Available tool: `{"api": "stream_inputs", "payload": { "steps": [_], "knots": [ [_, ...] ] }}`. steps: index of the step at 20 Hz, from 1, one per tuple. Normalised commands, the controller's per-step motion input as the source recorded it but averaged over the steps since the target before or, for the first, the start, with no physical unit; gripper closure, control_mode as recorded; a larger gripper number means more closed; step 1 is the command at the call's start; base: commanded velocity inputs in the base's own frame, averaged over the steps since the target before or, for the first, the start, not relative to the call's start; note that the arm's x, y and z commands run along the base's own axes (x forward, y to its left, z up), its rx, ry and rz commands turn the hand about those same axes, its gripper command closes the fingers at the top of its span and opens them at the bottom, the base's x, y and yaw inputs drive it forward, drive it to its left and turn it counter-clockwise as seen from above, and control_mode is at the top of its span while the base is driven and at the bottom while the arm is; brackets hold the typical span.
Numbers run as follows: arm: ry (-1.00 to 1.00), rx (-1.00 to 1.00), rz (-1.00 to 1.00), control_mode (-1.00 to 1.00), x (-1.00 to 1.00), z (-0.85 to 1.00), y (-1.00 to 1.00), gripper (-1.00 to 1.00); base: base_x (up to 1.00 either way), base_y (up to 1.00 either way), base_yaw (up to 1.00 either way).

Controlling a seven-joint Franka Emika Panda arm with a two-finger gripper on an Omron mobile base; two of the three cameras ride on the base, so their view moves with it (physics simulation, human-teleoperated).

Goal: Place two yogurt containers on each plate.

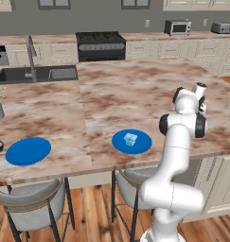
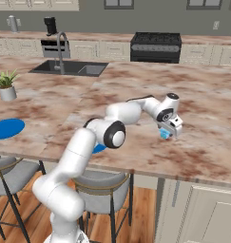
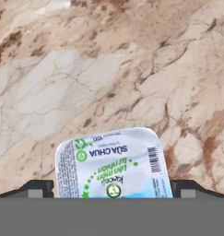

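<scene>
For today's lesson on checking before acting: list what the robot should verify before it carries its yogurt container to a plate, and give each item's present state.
1. Yogurt container sits between the fingertips of the gripper: ok.
2. Held container lifted clear of the counter: ok, judging from the right base view.
3. Near plate has room beside the container already on it: ok.
4. Far plate bare, waiting for two: ok.
5. Remaining containers located: cannot tell.
</scene>
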Motion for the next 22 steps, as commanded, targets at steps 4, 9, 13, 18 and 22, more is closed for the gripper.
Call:
{"api": "stream_inputs", "payload": {
  "steps": [4, 9, 13, 18, 22],
  "knots": [
    [0.00, 0.00, 0.00, -1.00, 0.00, -0.17, -0.01, -1.00, 0.00, 0.00, 0.00],
    [0.02, 0.00, 0.00, -1.00, 0.03, -0.21, 0.00, -1.00, 0.00, 0.00, 0.00],
    [0.02, 0.00, 0.00, -1.00, 0.01, -0.10, 0.03, 1.00, 0.00, 0.00, 0.00],
    [0.02, 0.00, -0.04, -1.00, -0.13, 0.18, 0.14, 1.00, 0.00, 0.00, 0.00],
    [0.19, 0.00, -0.12, -1.00, -0.31, 0.33, 0.46, 1.00, 0.00, 0.00, 0.00]
  ]
}}
